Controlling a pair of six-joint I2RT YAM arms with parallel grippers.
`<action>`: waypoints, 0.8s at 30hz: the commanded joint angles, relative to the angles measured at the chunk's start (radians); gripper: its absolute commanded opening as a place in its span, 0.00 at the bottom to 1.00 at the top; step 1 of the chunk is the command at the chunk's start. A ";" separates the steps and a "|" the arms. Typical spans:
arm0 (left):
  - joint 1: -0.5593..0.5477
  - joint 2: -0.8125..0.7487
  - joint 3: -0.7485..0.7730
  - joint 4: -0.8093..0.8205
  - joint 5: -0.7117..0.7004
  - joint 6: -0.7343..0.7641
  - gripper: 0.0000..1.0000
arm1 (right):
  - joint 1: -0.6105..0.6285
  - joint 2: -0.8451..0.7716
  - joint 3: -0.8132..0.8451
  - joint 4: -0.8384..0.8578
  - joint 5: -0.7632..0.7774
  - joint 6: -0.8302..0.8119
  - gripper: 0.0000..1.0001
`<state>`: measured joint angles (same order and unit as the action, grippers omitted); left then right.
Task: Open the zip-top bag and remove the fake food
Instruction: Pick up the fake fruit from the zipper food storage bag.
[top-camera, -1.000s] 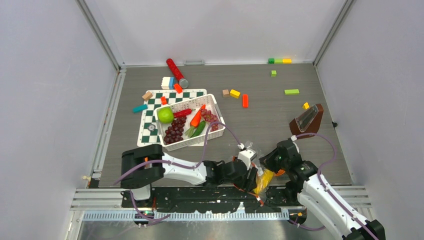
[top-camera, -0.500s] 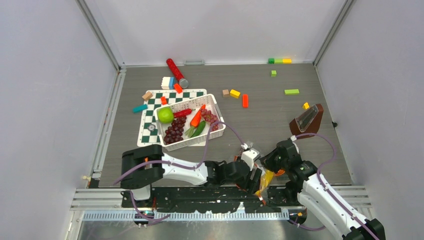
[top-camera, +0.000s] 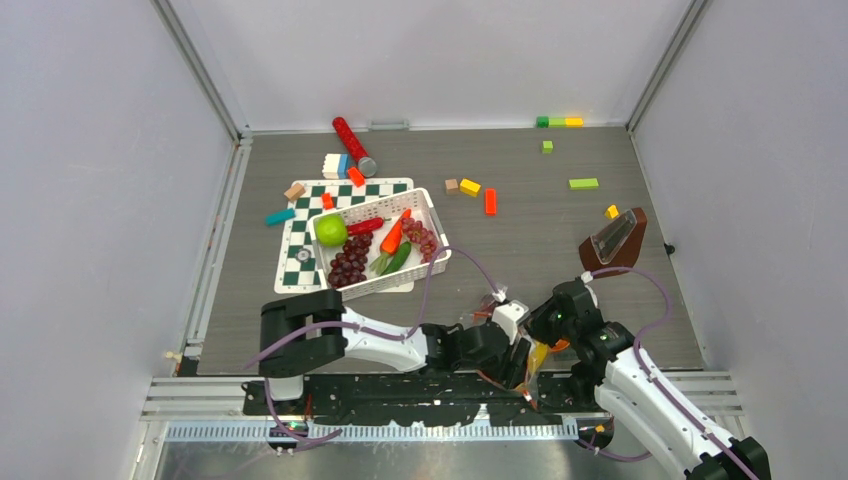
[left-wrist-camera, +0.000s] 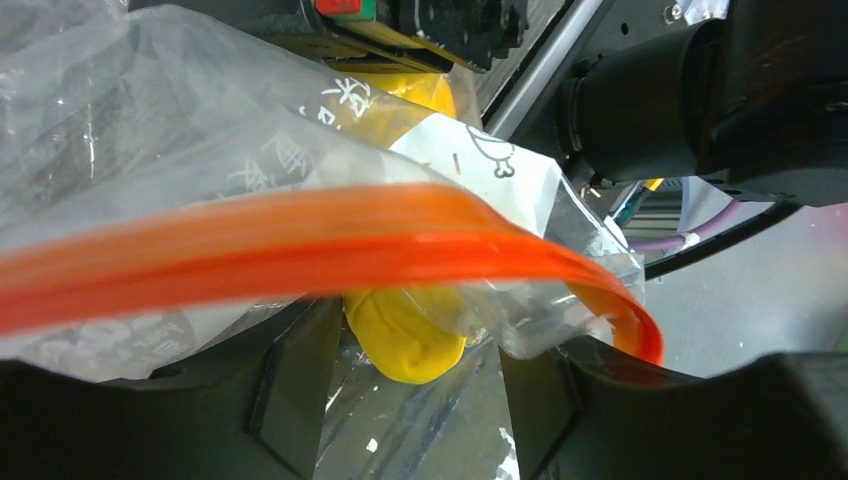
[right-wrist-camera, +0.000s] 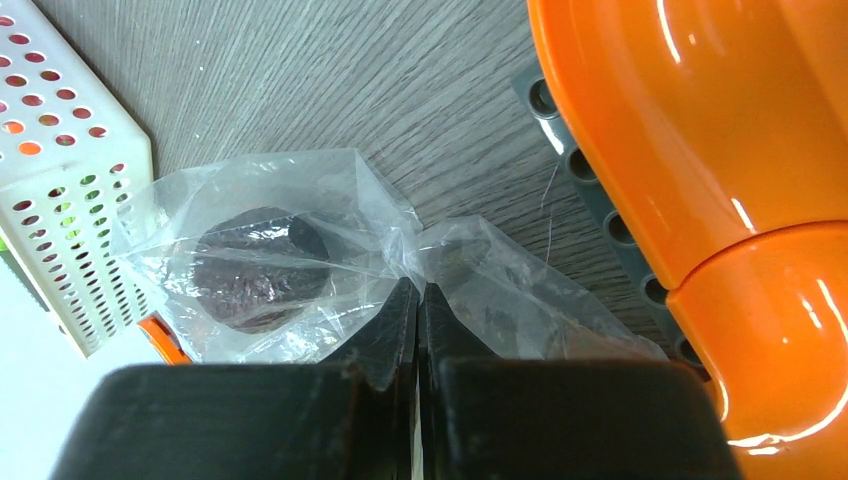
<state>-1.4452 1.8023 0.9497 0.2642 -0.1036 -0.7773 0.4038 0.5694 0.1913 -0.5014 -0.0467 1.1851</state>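
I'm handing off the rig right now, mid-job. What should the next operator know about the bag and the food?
Left gripper: jaws apart around the zip-top bag below its orange zip strip; grip unclear.
Right gripper: shut on the bag's clear plastic.
Done: green apple, grapes, carrot and chili sit in the white basket.
To do: the yellow piece is in the bag; take it out. A dark lump shows through the plastic; check it.

Lab test cell: white panel walls (top-camera: 430, 60), aluminium frame posts (top-camera: 200, 70), grey table (top-camera: 540, 260), scattered toy blocks (top-camera: 584, 183).
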 joint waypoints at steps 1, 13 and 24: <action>-0.006 0.035 0.046 0.036 0.010 0.007 0.58 | -0.002 0.004 -0.007 0.011 0.009 0.010 0.00; -0.007 0.079 0.081 -0.024 0.008 0.006 0.56 | -0.002 0.001 -0.004 -0.002 0.015 -0.004 0.00; -0.016 0.119 0.192 -0.273 -0.081 0.023 0.57 | -0.002 -0.026 0.016 -0.070 0.030 -0.025 0.00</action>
<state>-1.4521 1.9007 1.0843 0.1204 -0.1181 -0.7773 0.4038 0.5652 0.1894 -0.5194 -0.0448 1.1797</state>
